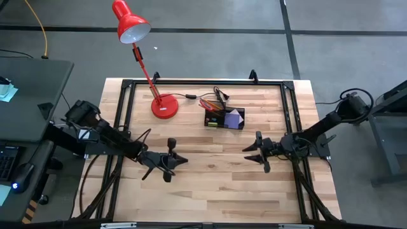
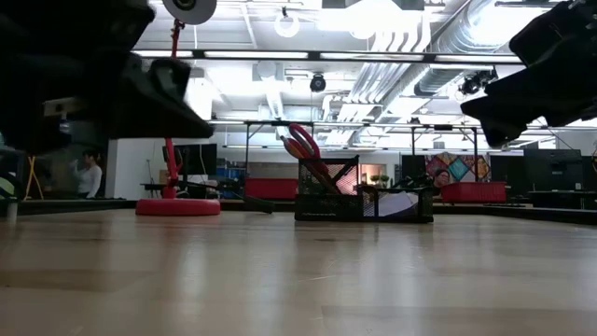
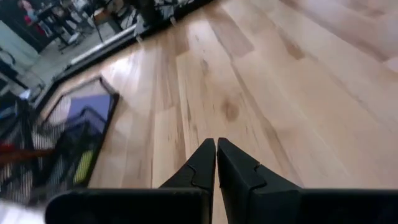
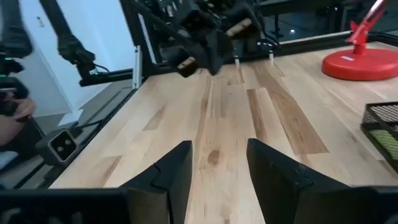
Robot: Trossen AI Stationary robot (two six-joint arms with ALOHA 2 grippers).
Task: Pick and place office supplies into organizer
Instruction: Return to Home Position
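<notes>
The black mesh organizer (image 1: 224, 117) stands on the table's far middle, right of the lamp. Office supplies sit in it: a purple pad (image 1: 234, 118) flat in the right part, orange pencils and red-handled scissors (image 2: 303, 146) upright in the left part. My left gripper (image 1: 185, 159) hovers shut over bare wood at the near left, pointing toward the table's right; its tips (image 3: 216, 144) meet with nothing between them. My right gripper (image 1: 247, 153) faces it from the right, open (image 4: 217, 152) and empty. The organizer also shows in the left wrist view (image 3: 68, 143).
A red desk lamp stands on its round base (image 1: 164, 107) at the far left, its head (image 1: 130, 22) beyond the table's far edge. A black frame rail (image 1: 203, 82) runs round the table. Bare wood (image 1: 216, 184) lies between and in front of the grippers.
</notes>
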